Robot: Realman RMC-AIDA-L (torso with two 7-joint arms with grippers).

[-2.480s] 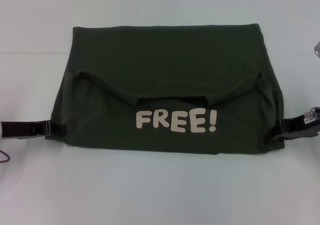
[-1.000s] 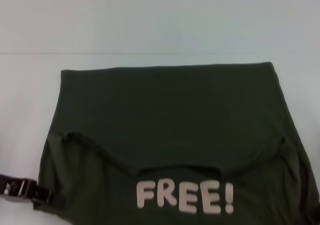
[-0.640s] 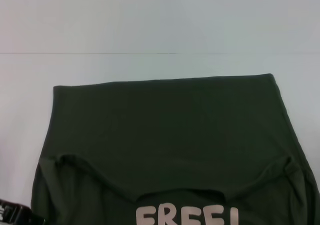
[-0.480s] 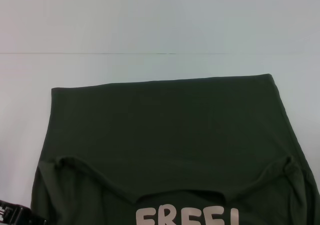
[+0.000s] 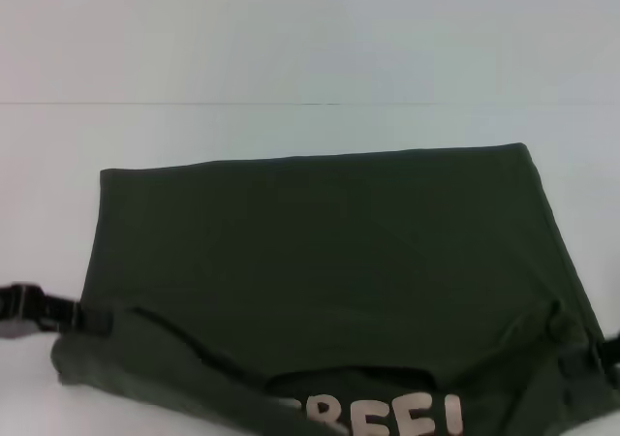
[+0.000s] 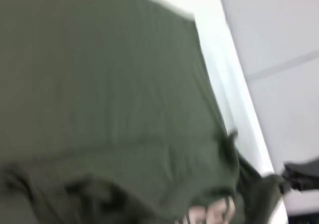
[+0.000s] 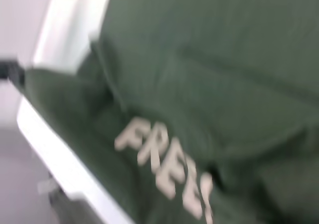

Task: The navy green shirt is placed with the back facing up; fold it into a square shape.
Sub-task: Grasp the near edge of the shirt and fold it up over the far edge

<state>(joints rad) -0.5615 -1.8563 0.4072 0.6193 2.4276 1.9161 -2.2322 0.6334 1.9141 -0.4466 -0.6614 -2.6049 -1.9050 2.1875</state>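
Holding the near corners of the navy green shirt (image 5: 320, 262), I have my left claw (image 5: 92, 318) pinching the near left corner and my right claw (image 5: 599, 351) pinching the near right one, each just at the garment's side edge. The shirt lies across the white worktop (image 5: 291, 126), its far edge flat and straight, while the near part, with the pale lettering (image 5: 383, 419) showing, is lifted and sagging between my two claws. The left corner looks higher than the right, so the fabric droops unevenly. To do this fold well, I judge I should bring both claws level, keep the cloth lightly taut between them, and carry the near edge over toward the far edge in one even sweep. The risk is a slanted crease or a bunched middle if one claw leads the other.
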